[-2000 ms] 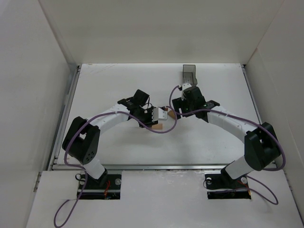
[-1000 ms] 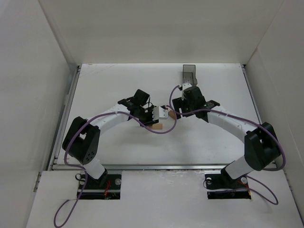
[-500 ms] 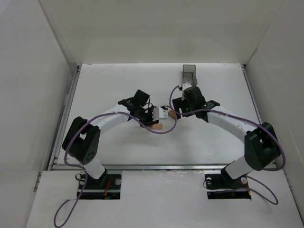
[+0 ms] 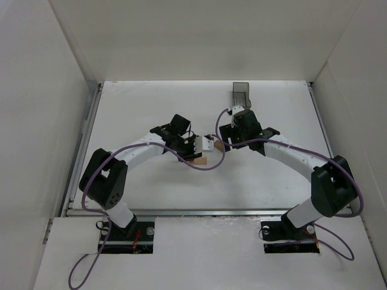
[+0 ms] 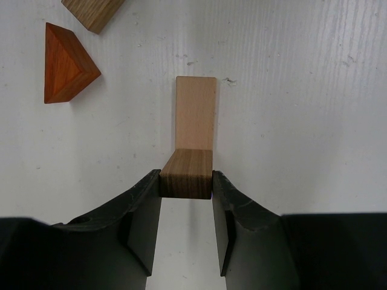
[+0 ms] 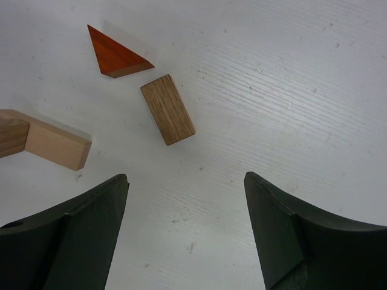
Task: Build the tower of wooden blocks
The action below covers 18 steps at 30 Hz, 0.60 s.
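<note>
In the left wrist view my left gripper [image 5: 186, 179] is shut on the end of a darker tan block [image 5: 186, 170]. That block meets the near end of a pale tan block [image 5: 196, 112] lying on the white table. An orange triangular piece [image 5: 66, 63] and another tan block [image 5: 92, 12] lie at the upper left. In the right wrist view my right gripper [image 6: 185, 178] is open and empty above the table. Ahead of it lie the loose tan block [image 6: 168, 109], the orange triangle [image 6: 118, 54] and the pale block [image 6: 54, 142]. From above, both grippers [image 4: 202, 147] [image 4: 222, 138] face each other mid-table.
A translucent dark grey bin [image 4: 242, 93] stands at the back of the table behind the right gripper. White walls enclose the table on the left, back and right. A metal rail [image 4: 199, 211] runs along the near edge.
My left gripper has stayed in place with the block in it. The right arm has not moved.
</note>
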Each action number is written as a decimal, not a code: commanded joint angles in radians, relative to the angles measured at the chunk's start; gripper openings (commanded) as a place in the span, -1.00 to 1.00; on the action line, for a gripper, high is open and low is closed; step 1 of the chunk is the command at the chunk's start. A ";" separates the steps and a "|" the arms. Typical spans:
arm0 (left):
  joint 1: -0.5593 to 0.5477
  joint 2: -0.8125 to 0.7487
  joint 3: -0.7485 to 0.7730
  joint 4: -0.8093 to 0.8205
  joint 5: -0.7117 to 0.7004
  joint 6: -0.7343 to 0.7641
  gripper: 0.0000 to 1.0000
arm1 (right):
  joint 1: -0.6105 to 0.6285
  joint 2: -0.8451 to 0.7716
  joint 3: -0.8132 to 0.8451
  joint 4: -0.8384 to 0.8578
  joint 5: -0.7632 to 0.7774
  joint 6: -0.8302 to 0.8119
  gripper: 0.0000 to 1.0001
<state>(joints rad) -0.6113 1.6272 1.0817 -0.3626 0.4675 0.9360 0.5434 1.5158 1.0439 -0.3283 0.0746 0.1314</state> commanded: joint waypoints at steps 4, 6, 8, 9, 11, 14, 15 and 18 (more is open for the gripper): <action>-0.002 -0.035 -0.020 -0.048 0.000 0.023 -0.66 | 0.003 -0.009 0.002 0.055 -0.004 0.004 0.67; 0.007 -0.035 -0.020 -0.049 0.000 0.023 -0.66 | 0.003 -0.009 0.002 0.055 -0.004 0.004 0.67; 0.007 -0.044 -0.020 -0.049 0.000 0.032 -0.66 | 0.003 -0.009 0.002 0.055 -0.004 0.004 0.67; 0.007 -0.044 -0.020 -0.058 0.000 0.032 -0.66 | 0.003 -0.009 0.002 0.055 -0.004 0.004 0.67; 0.016 -0.044 -0.020 -0.058 0.000 0.032 -0.66 | 0.003 -0.009 0.002 0.055 -0.004 0.004 0.67; 0.016 -0.044 -0.020 -0.058 0.000 0.032 -0.66 | 0.003 -0.009 0.002 0.055 -0.004 -0.006 0.67; 0.016 -0.044 -0.020 -0.058 0.000 0.032 -0.66 | 0.003 -0.009 0.002 0.055 -0.004 -0.006 0.67; 0.016 -0.044 -0.020 -0.049 0.010 0.032 -0.66 | 0.003 -0.009 0.002 0.055 -0.004 -0.006 0.67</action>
<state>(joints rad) -0.5991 1.6180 1.0752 -0.3744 0.4702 0.9524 0.5434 1.5158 1.0435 -0.3283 0.0746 0.1307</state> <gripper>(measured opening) 0.322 0.831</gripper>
